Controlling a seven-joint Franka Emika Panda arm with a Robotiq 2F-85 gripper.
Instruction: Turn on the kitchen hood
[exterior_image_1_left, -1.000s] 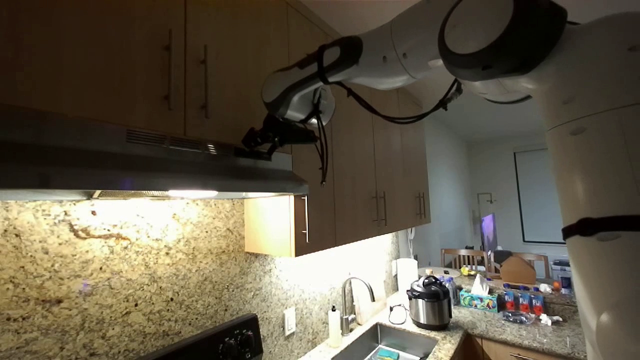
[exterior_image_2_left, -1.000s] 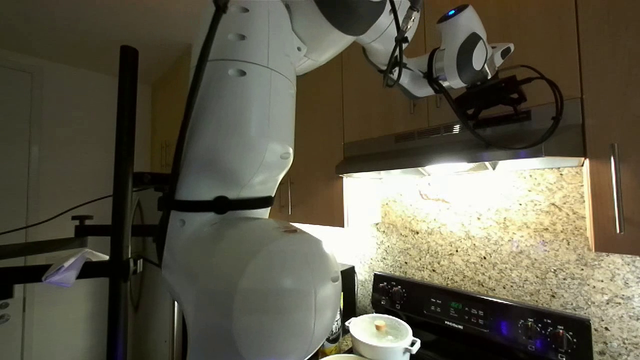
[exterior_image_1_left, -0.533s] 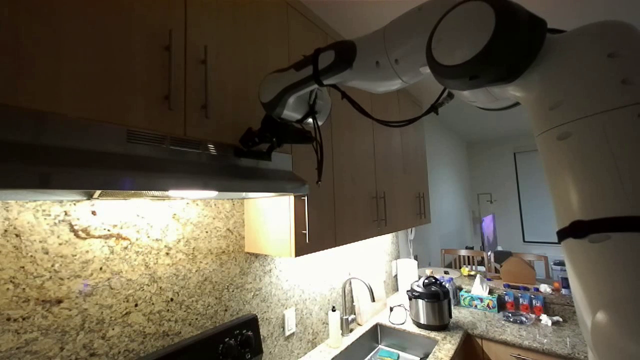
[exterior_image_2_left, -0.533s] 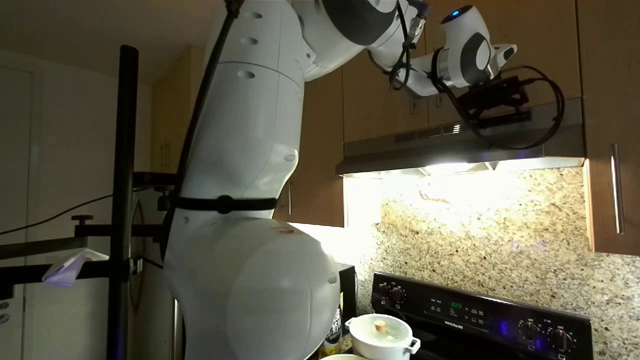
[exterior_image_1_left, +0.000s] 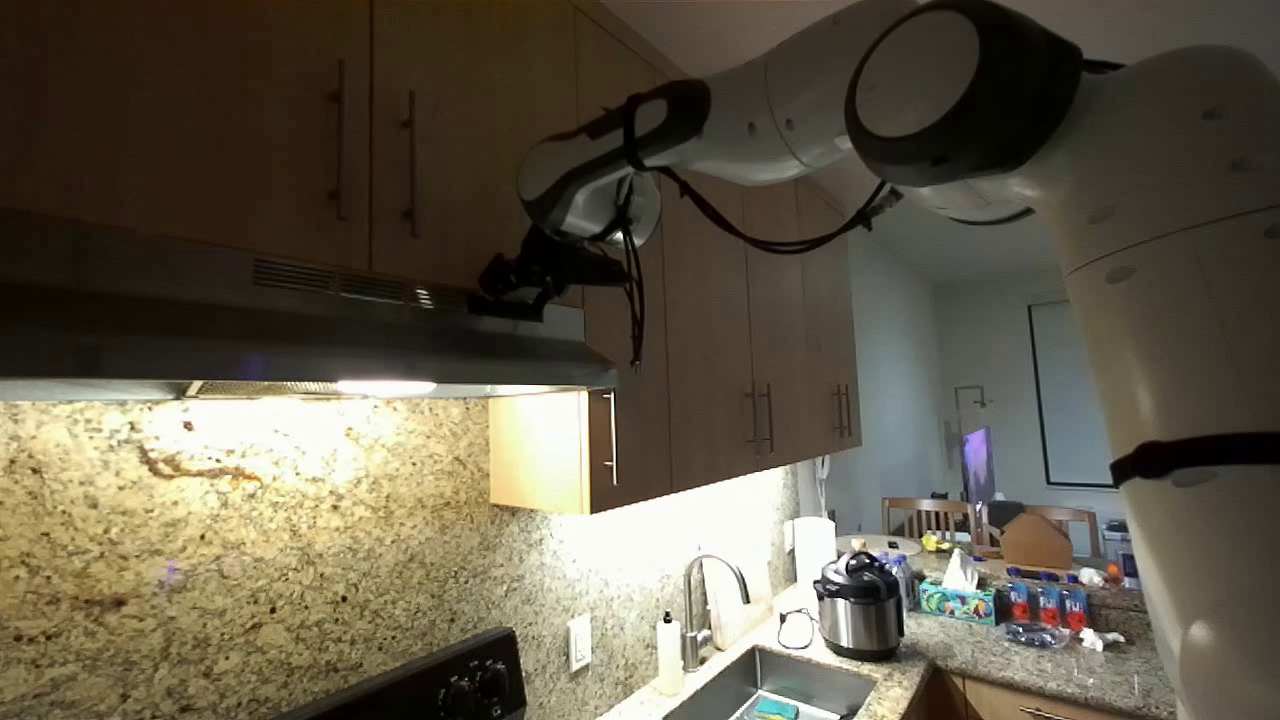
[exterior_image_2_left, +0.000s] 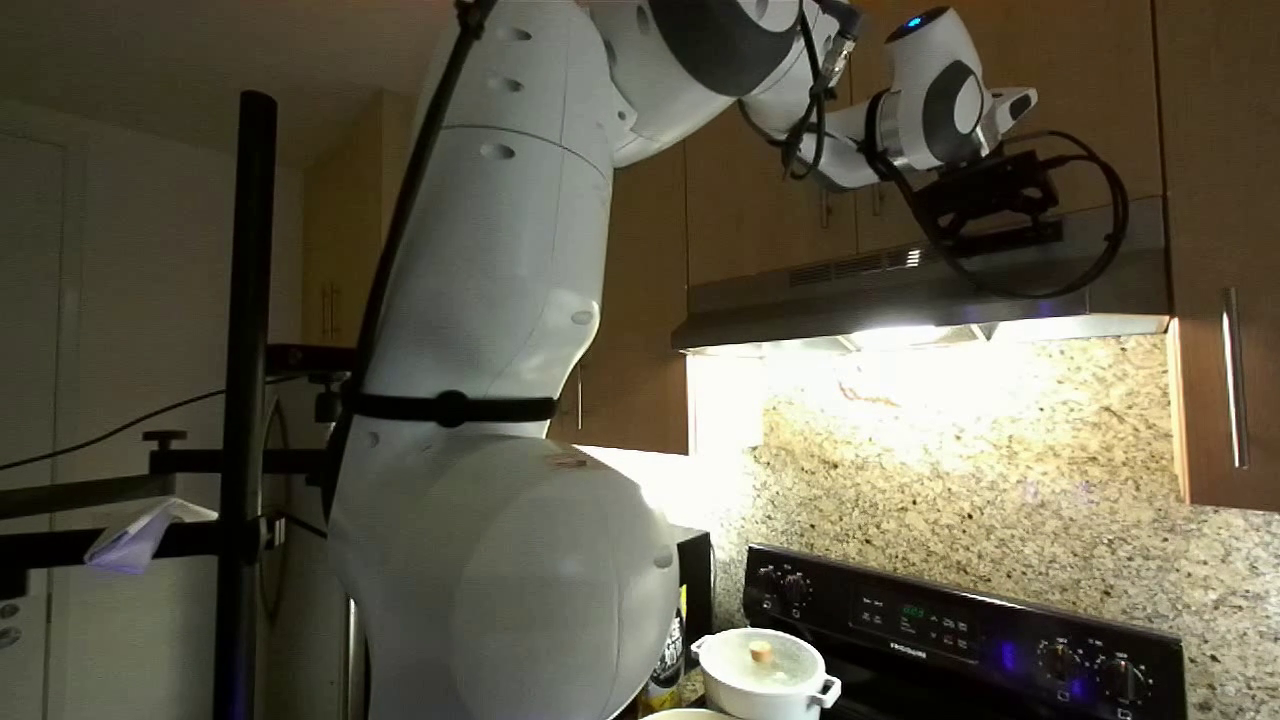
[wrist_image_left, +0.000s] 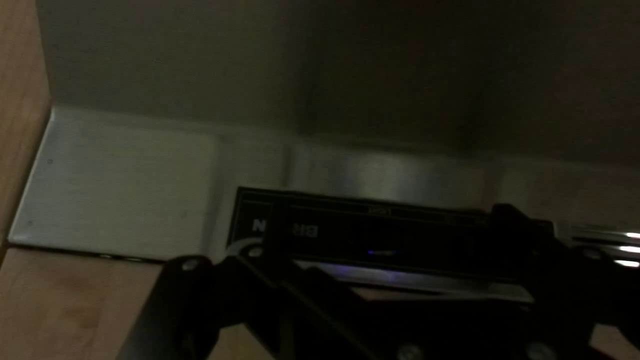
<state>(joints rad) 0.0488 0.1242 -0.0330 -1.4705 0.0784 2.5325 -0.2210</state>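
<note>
gripper (wrist_image_left: 392, 215) right at the front of the kitchen hood (exterior_image_1_left: 250, 345), near one end; fingers (wrist_image_left: 507, 220) spread well apart, holding nothing, with the hood's black panel (wrist_image_left: 345, 230) between them. cannot tell whether touching it, too dark. kitchen hood fixed below brown cabinets (exterior_image_1_left: 470, 100) and above the stove (exterior_image_2_left: 975, 640), warm light (exterior_image_1_left: 385, 387) glowing underneath in both exterior views.

legible in the wrist view alone: pale letters (wrist_image_left: 305, 230) on the black panel, partly covered by a finger, plus a small violet streak (wrist_image_left: 382, 252). from outside, in both exterior views, just a dark shape at the tip of the robot arm (exterior_image_2_left: 480, 290), cables (exterior_image_1_left: 785, 246) looping off the side, finger gap unreadable.

in an exterior view, further along the wall: sink (exterior_image_1_left: 800, 672), faucet (exterior_image_1_left: 689, 610), soap bottle (exterior_image_1_left: 670, 655), pressure cooker (exterior_image_1_left: 860, 610), tissue box (exterior_image_1_left: 957, 602). in an exterior view, low down: white pot (exterior_image_2_left: 765, 690), lid (exterior_image_2_left: 735, 660) on, in front of the stove's dark back with its knobs (exterior_image_2_left: 1120, 680) and green display (exterior_image_2_left: 913, 610); also a black pole (exterior_image_2_left: 245, 400) near the arm.

speckled stone wall (exterior_image_1_left: 330, 560) behind, tan and brown, washed nearly white right under the hood; similar stone on the counter (exterior_image_1_left: 1110, 675). elsewhere dim: pale wall (exterior_image_1_left: 895, 350) and wooden chairs (exterior_image_1_left: 925, 503) far back, plain door (exterior_image_2_left: 35, 300) in shadow past the pole.
</note>
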